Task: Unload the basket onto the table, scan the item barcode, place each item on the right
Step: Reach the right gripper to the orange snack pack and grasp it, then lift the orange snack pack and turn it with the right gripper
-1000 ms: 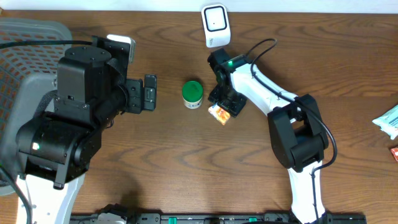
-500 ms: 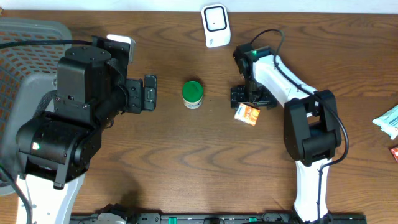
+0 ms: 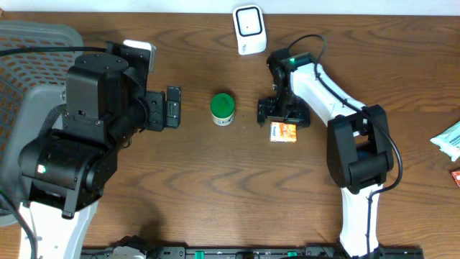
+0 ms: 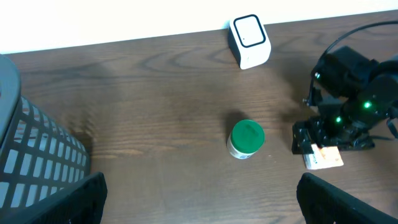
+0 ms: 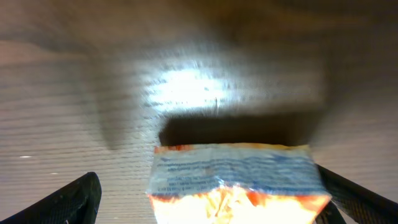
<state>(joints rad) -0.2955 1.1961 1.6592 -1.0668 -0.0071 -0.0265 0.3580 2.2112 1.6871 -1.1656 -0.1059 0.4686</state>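
- Task status: judged incomplete or unconfirmed; nothing is presented to the scanner (image 3: 248, 29), which stands at the far edge of the table (image 3: 215, 187)
- Item location: the orange packet (image 3: 285, 132) lies flat on the table, just below the right gripper (image 3: 282, 115) and well apart from the scanner
- Right gripper: jaws spread wide either side of the packet, gripping nothing; the wrist view shows the packet resting on the wood between them
- Left gripper (image 3: 172, 106): jaws released and empty, pointing toward the green-lidded jar (image 3: 223, 108)
- Whether the packet's barcode has been read cannot be told
- Outstanding, as judged: the jar stands upright and unheld between the arms, apparently not yet scanned
- Count: one scanner, one orange packet, one green-lidded jar, one grey basket (image 3: 29, 36) at the left
- Count, right edge: one pale pack (image 3: 449, 140) and one red item (image 3: 456, 176), both partly cut off
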